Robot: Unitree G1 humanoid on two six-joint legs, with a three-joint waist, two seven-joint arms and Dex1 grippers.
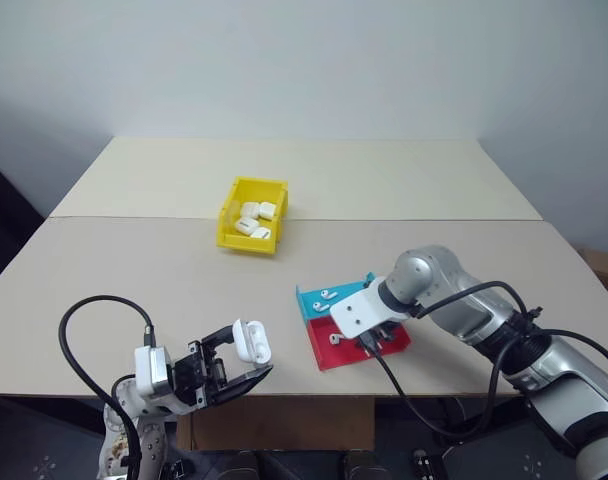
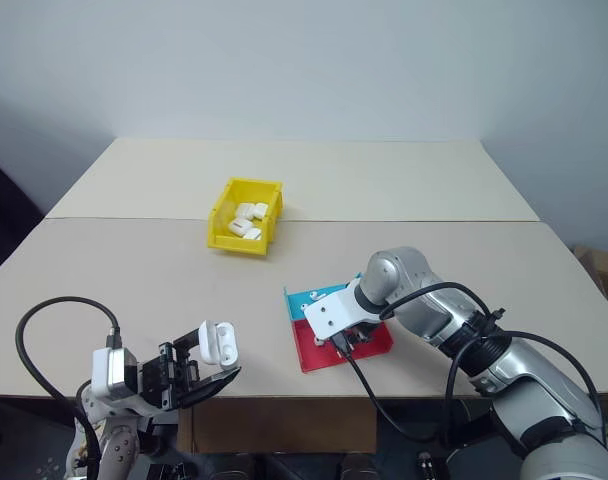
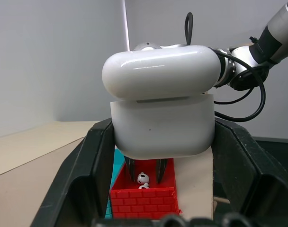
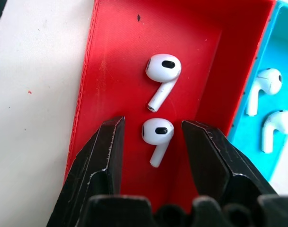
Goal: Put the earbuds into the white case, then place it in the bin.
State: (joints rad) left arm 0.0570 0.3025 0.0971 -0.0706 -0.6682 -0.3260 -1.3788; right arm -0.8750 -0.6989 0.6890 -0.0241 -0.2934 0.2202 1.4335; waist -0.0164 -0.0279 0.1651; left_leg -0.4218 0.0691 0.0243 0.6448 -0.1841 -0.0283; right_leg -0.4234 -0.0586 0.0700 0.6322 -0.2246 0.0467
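At the table's front left, my left gripper (image 1: 249, 356) is shut on the white case (image 1: 252, 338), whose lid stands flipped open (image 3: 163, 113). My right gripper (image 4: 152, 123) points down into the red tray (image 4: 115, 56). It is open, with one finger on each side of an earbud (image 4: 157, 132) and a gap on both sides. A second earbud (image 4: 164, 68) lies just beyond it in the same tray. The yellow bin (image 1: 246, 239) stands toward the middle of the table, far from both grippers.
A teal tray (image 1: 312, 300) adjoins the red tray and holds two more earbuds (image 4: 269, 80). Several white cases (image 1: 256, 220) lie inside the bin. Black cables trail from both wrists near the table's front edge.
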